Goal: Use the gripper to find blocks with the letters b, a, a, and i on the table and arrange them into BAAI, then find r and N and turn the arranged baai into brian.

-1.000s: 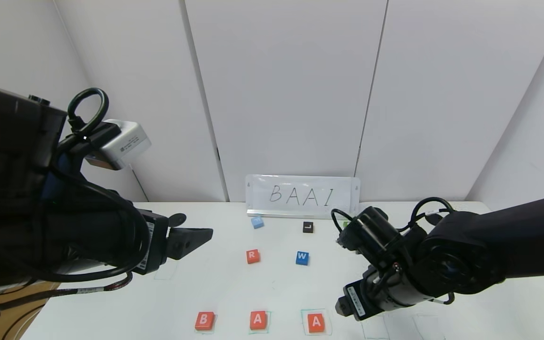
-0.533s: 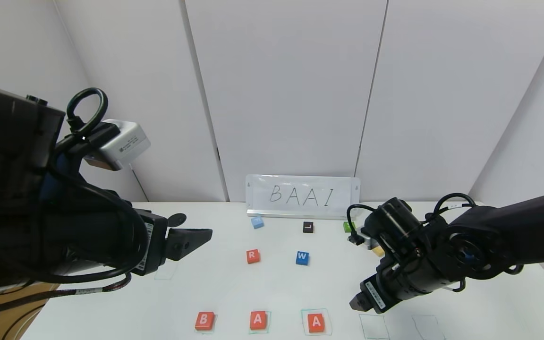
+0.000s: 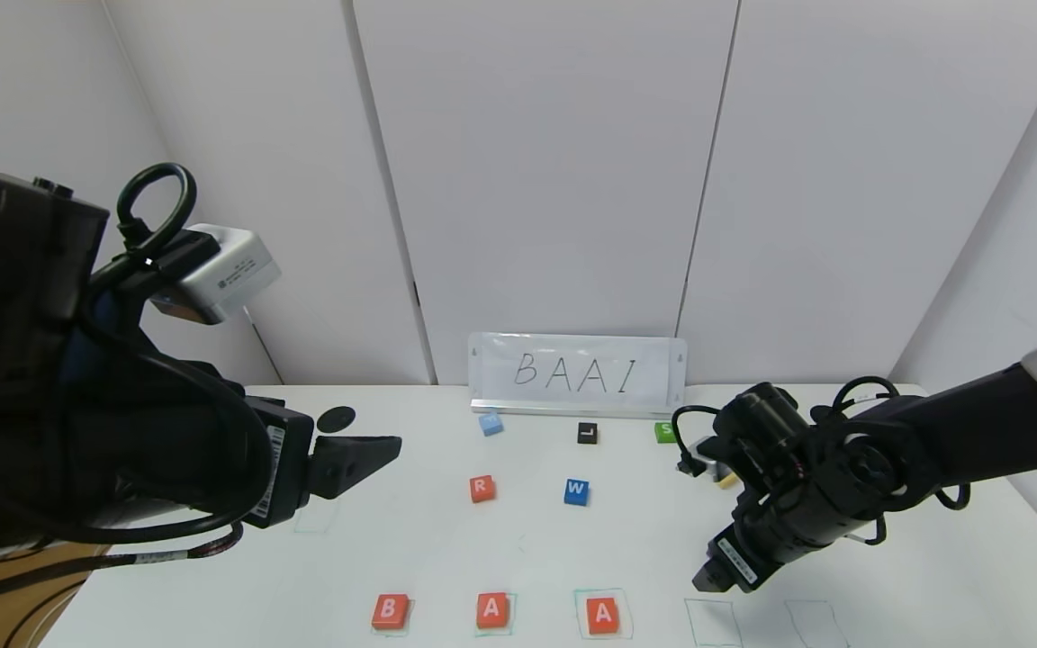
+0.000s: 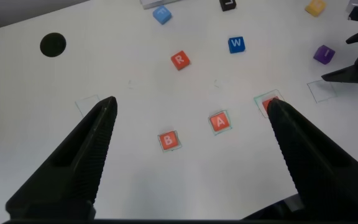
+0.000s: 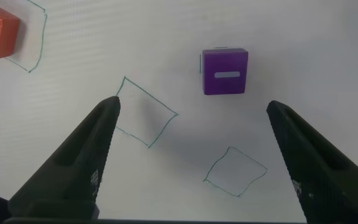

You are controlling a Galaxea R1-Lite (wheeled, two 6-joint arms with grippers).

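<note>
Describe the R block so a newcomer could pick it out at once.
Start at the whiteboard sign reading BAAI at the back of the table. Toward the robot from it, mid-table, sits the R block, left of a blue W block. It is orange-red like the B and A blocks, but lies apart from their front row.

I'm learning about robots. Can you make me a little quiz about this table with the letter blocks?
1. True or false: the B block and both A blocks sit in a row at the table's near edge.
2. Which colour is the W block? a) green b) blue c) black
3. Fill in: the right tool hangs open above a green square, with the ____ I block just beyond it.

Key: 1 true; 2 b; 3 purple.
</note>
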